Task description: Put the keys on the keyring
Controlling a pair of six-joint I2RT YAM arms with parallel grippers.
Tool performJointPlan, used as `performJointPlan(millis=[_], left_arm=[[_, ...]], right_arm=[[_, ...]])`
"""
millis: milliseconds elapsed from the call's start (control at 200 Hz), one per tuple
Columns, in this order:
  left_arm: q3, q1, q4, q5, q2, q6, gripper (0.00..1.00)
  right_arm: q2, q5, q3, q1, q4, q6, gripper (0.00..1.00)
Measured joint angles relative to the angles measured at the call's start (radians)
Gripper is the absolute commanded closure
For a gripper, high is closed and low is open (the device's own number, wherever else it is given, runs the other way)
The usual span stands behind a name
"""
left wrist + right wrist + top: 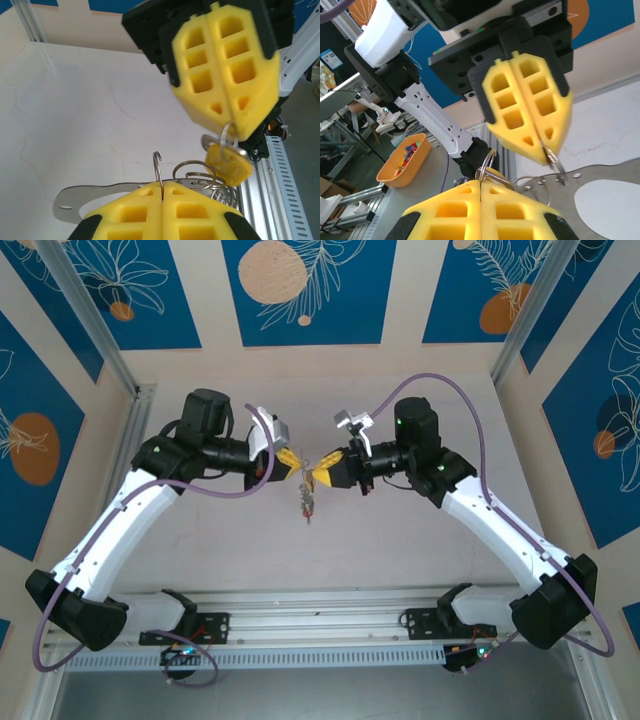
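Above the surface [400,550], the left tool [296,462] is clamped on the keyring [157,169] and the right tool [318,476] on the keys [306,502], which dangle between their tips

Grippers meet at frame centre, above the table [400,550].
The left gripper [293,462] lies left of centre, the right gripper [322,472] right of it; the keyring [157,167] sits between their tips, and the keys [306,504] hang just below it.
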Motion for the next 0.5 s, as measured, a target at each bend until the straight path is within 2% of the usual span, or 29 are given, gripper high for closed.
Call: performJointPlan(millis=[500], left_arm=[[0.0, -0.025, -0.021, -0.025, 0.0, 0.016, 1.0]], right_arm=[[0.032, 0.045, 0.029, -0.016, -0.064, -0.005, 1.0]])
